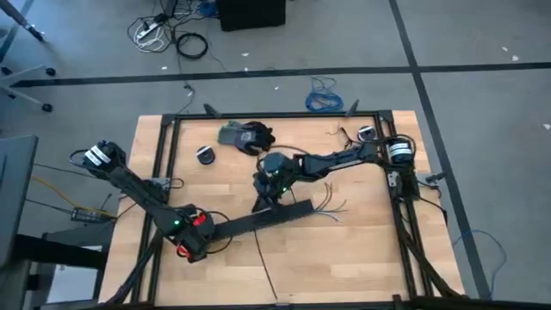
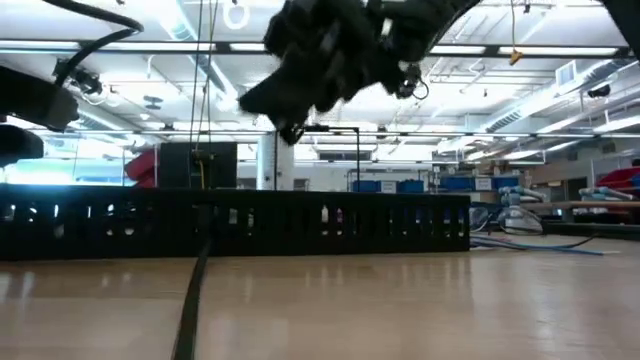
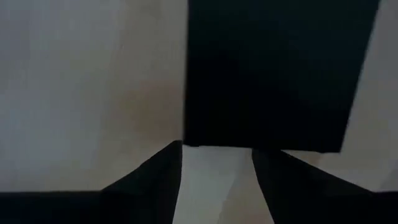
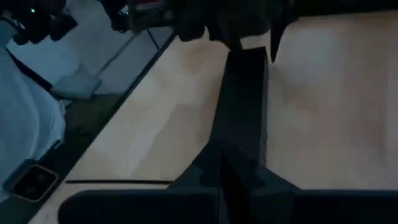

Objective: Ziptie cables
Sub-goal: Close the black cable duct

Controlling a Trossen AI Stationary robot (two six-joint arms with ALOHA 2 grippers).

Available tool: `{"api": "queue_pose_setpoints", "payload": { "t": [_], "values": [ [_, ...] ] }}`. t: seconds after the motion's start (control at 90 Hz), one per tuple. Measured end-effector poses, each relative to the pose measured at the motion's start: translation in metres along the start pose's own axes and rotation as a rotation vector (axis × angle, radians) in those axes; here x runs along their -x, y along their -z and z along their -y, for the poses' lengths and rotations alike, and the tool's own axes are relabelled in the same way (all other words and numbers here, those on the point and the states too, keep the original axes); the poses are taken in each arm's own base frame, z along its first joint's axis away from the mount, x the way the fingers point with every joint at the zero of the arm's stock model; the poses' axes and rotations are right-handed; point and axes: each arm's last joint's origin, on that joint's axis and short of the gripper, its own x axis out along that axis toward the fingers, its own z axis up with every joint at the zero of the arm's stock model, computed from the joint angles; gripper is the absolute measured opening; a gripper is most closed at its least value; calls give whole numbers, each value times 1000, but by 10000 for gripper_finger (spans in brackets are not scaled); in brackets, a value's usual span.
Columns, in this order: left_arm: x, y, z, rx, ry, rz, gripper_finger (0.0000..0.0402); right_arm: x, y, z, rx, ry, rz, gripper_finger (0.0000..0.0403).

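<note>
Because limp and light, pinch the cables [image 1: 329, 207] mid-bundle, just off the slotted duct's [image 1: 258, 220] right end; take the stiff, slippery ziptie [image 1: 263, 258], lying toward the table's front edge, by one end. Note left gripper [image 1: 205, 232] at the duct's left end, fingers parted; right gripper [image 1: 265, 198] above the duct, fingers together, empty.

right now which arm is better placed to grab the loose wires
Right. Its gripper hovers by the slotted duct, close to the wires. The left gripper sits at the duct's far end.
</note>
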Motion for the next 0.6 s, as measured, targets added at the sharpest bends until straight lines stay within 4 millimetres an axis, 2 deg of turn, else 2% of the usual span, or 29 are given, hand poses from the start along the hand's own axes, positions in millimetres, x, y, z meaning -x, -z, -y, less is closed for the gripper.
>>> {"api": "queue_pose_setpoints", "payload": {
  "t": [0.122, 0.189, 0.278, 0.378, 0.456, 0.6],
  "values": [
    [1, -1, -3, 15, -49, 24, 188, 36, -19, -22, -19, 28, -51, 0],
    [4, 1, -7, 31, -97, 0, 188, 47, -21, -42, -32, 34, -116, 0],
    [19, 2, -7, 21, -143, 18, 188, 54, -16, -65, -43, 105, -206, 0],
    [42, 1, -5, -1, -181, 68, 188, 62, -11, -81, -78, 192, -301, 0],
    [58, -2, -2, 1, -177, 128, 188, 60, -4, -85, -137, 207, -362, 0],
    [75, -8, 19, -37, -28, 311, 188, 34, 22, -93, -150, 167, -431, 0]
  ]
}}
